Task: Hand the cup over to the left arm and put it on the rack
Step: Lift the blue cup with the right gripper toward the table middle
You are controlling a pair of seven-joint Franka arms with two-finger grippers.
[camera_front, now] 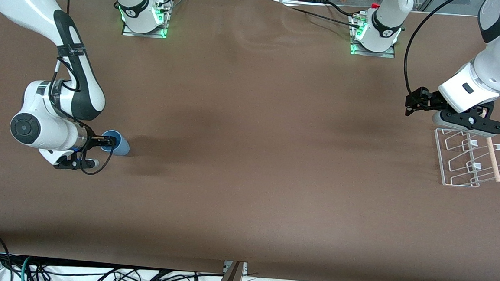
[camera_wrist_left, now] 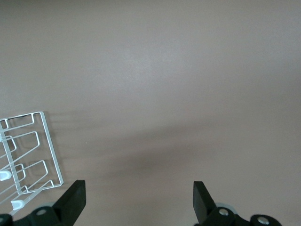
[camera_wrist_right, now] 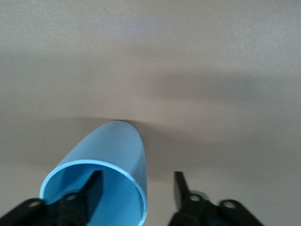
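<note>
One cup (camera_front: pixel 118 144), light blue, at my right arm's end of the table, its wall between my right gripper's (camera_wrist_right: pixel 136 190) part-closed, not yet clamped fingers, one inside the rim; my left gripper (camera_wrist_left: pixel 138 200) waits open beside the rack (camera_front: pixel 444 163), well apart.

Even, diffuse overhead light fills the front view, leaving soft, wide-edged shadows on the brown table (camera_front: pixel 249 158) beside the cup (camera_front: pixel 117 144) and near the rack (camera_front: pixel 470 158), while green indicator lamps glow sharply at both arm bases along the top. The left wrist view is mildly soft, with faint streaked shadows running from the rack's wires and a broad dim band across the table. In the right wrist view the cup's rim catches a thin bright highlight, the near end effector (camera_wrist_right: pixel 136 193) fingers look dark and blurred, and the table behind fades into hazy shadow.
</note>
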